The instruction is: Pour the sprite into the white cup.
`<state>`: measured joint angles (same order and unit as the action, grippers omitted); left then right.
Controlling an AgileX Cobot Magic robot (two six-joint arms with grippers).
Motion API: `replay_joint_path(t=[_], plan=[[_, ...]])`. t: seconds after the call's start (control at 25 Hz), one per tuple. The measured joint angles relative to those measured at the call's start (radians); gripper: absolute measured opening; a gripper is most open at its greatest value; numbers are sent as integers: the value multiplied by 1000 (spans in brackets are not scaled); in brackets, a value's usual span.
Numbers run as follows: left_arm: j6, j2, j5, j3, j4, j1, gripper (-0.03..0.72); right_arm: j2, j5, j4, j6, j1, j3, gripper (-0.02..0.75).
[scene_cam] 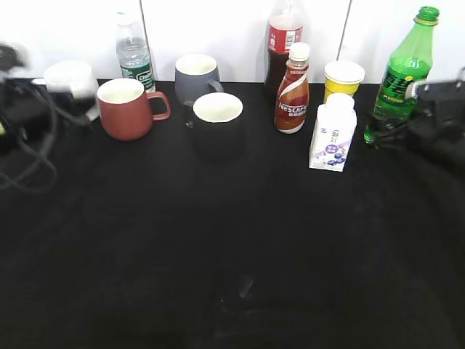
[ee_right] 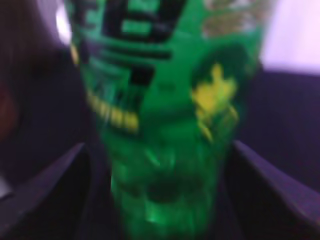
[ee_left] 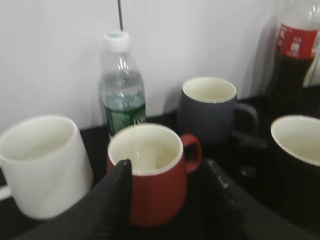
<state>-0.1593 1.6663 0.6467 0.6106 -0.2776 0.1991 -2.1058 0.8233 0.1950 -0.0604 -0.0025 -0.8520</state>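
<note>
The black worktop point(scene_cam: 218, 247) carries a back row against the white wall: a white cup point(scene_cam: 70, 78) at far left, a small clear water bottle point(scene_cam: 134, 52), a grey mug point(scene_cam: 196, 78), a cola bottle point(scene_cam: 282, 45), a yellow cup point(scene_cam: 343, 78) and the tall green sprite point(scene_cam: 403, 69) at far right. Just in front stand a red mug point(scene_cam: 127, 107), a black mug point(scene_cam: 217, 123), a Nescafé bottle point(scene_cam: 293, 91) and a white carton-like bottle point(scene_cam: 333, 133). All stand upright.

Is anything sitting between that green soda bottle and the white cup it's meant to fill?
Yes. The sprite stands far right, the white cup far left; the milk carton, Nescafe bottle, black mug and red mug stand between.
</note>
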Motion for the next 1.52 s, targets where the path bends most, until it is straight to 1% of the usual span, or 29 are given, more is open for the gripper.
replay_joint_path(t=[0.04, 0.08, 0.12, 0.16, 0.2, 0.24, 0.28, 0.32, 0.36, 0.4, 0.44, 0.48, 0.52, 0.56, 0.6, 0.68, 0.8, 0.92, 1.0, 1.04, 1.16, 1.28, 1.52], plan=[[-17, -16, -159, 15, 0, 24, 353, 90, -183, 36, -42, 0, 1, 631], [-40, -30, -342, 48, 6, 51, 353, 180, -423, 96, -132, 3, -9, 625], [-50, -35, -578, 91, 27, 77, 366, 270, -652, 155, -217, 17, -25, 613], [-53, -36, -804, 146, 69, 102, 405, 338, -890, 166, -250, 45, -48, 602], [-53, -37, -1036, 195, 92, 122, 450, 387, -1127, 150, -230, 92, -72, 598], [-41, -37, -1226, 241, 114, 138, 476, 422, -1298, 63, -161, 128, -95, 598], [-12, -42, -1403, 280, 138, 150, 484, 447, -1438, -55, -80, 153, -105, 598], [5, -68, -1525, 296, 163, 158, 486, 473, -1542, -188, -7, 163, -108, 596], [9, -115, -1616, 298, 195, 161, 484, 508, -1649, -291, 78, 165, -108, 594], [17, -183, -1703, 298, 229, 163, 473, 564, -1745, -351, 119, 165, -108, 587], [26, -229, -1734, 298, 245, 163, 468, 636, -1815, -360, 137, 165, -108, 586], [35, -341, -1766, 298, 265, 163, 462, 729, -1855, -348, 141, 165, -108, 586], [38, -516, -1775, 298, 271, 163, 460, 842, -1883, -321, 141, 165, -108, 586], [38, -627, -1777, 298, 271, 163, 460, 965, -1903, -287, 127, 165, -103, 586], [38, -742, -1784, 298, 271, 163, 460, 1082, -1908, -261, 113, 165, -80, 586], [38, -977, -1793, 286, 271, 163, 459, 1319, -1930, -252, 102, 165, 7, 586], [38, -1298, -1828, 142, 262, 163, 459, 1634, -1963, -251, 100, 165, 179, 585], [39, -1515, -1840, 38, 239, 163, 456, 1871, -1967, -235, 99, 165, 300, 582], [40, -1560, -1839, -25, 219, 163, 437, 1934, -1964, -209, 98, 165, 322, 582], [41, -1560, -1829, -34, 217, 163, 427, 1937, -1944, -203, 98, 165, 324, 582], [53, -1557, -1717, -72, 226, 163, 420, 1937, -1885, -195, 97, 165, 353, 582], [90, -1513, -1704, -76, 254, 163, 420, 1939, -1882, -195, 97, 165, 354, 582], [97, -1505, -1702, -76, 262, 163, 419, 1939, -1881, -195, 97, 165, 354, 582]])
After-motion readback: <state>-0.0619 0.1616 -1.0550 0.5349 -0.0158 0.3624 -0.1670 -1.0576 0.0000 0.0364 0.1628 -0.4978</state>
